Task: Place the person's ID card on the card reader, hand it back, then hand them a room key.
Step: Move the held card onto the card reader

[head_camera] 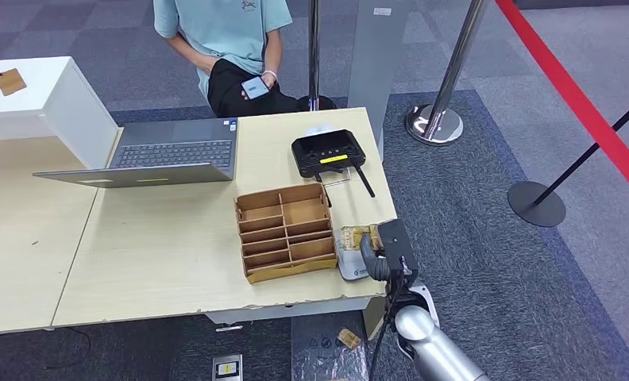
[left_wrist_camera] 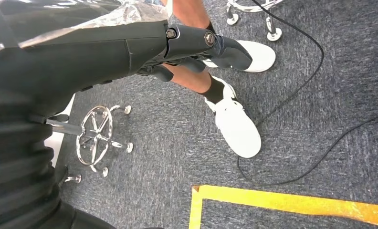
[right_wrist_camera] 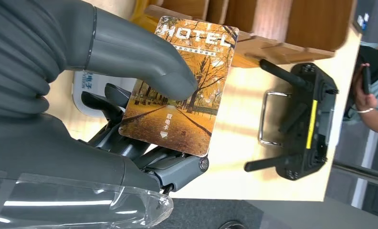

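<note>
The glossy rectangular hotel key card printed with an autumn avenue [right_wrist_camera: 177, 86] is pinched between the thumb and dark fingers of the right hand [right_wrist_camera: 130, 109], held over the pale wooden table [head_camera: 168, 238] near its right front corner, beside the brown compartmented wooden organiser [head_camera: 285, 232]. A slip could be caused by the smooth surface during the reach toward the seated person in the light blue shirt [head_camera: 224, 32]. The black card reader with yellow strip [head_camera: 328, 152] could be clipped. The left hand [left_wrist_camera: 192, 47] is seen hanging empty, fingers curled in.

"HOTEL" on the room key [right_wrist_camera: 177, 86]

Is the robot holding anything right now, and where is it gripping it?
The right hand pinches a hotel key card, thumb on its printed face, fingers behind. The left hand holds nothing.
</note>
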Robot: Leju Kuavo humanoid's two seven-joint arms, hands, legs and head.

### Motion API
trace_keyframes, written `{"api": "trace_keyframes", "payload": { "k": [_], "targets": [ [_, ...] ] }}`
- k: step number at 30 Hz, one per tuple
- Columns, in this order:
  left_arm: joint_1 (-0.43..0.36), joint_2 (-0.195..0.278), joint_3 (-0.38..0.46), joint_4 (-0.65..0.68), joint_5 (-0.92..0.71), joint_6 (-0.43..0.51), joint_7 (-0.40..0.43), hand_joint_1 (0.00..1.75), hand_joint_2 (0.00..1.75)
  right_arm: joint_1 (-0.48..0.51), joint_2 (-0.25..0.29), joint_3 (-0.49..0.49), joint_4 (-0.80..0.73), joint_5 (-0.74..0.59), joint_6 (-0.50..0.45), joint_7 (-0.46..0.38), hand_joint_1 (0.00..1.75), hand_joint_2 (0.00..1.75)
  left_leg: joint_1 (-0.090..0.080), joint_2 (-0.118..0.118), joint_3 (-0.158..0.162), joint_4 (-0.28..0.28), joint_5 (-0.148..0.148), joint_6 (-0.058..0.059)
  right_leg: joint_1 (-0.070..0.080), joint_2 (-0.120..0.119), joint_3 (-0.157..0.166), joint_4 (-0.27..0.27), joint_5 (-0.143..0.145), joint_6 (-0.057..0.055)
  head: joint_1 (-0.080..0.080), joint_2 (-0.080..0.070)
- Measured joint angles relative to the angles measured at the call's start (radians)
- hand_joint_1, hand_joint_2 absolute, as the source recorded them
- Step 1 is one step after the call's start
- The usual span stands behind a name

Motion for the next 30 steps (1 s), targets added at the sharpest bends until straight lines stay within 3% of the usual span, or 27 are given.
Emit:
{"api": "trace_keyframes", "payload": {
  "k": [14,25,30],
  "targets": [
    [-0.001,0.0,-0.017,0.0,0.005,-0.001,-0.001,0.0,1.75,-0.004,0.014,0.059,0.065,-0.03,0.071,-0.004,1.75,1.75,0.0,0.0,0.0,0.0,0.0,0.0,0.0,0.0,0.0,0.0,0.0,0.0,0.0,0.0],
    [-0.001,0.0,-0.024,0.0,0.023,0.001,-0.001,0.0,1.75,-0.028,0.037,0.124,0.133,0.153,-0.017,0.016,1.75,1.75,0.0,0.0,0.0,0.0,0.001,0.0,0.0,0.0,0.001,0.0,0.0,0.0,0.0,0.0],
    [-0.002,0.0,-0.024,0.0,0.029,0.002,-0.001,0.0,1.75,-0.033,0.039,0.132,0.146,0.166,-0.029,0.015,1.75,1.75,0.0,0.0,0.001,0.0,0.001,0.0,0.0,0.0,0.001,0.0,0.001,0.0,0.0,0.0]
  ]
}}
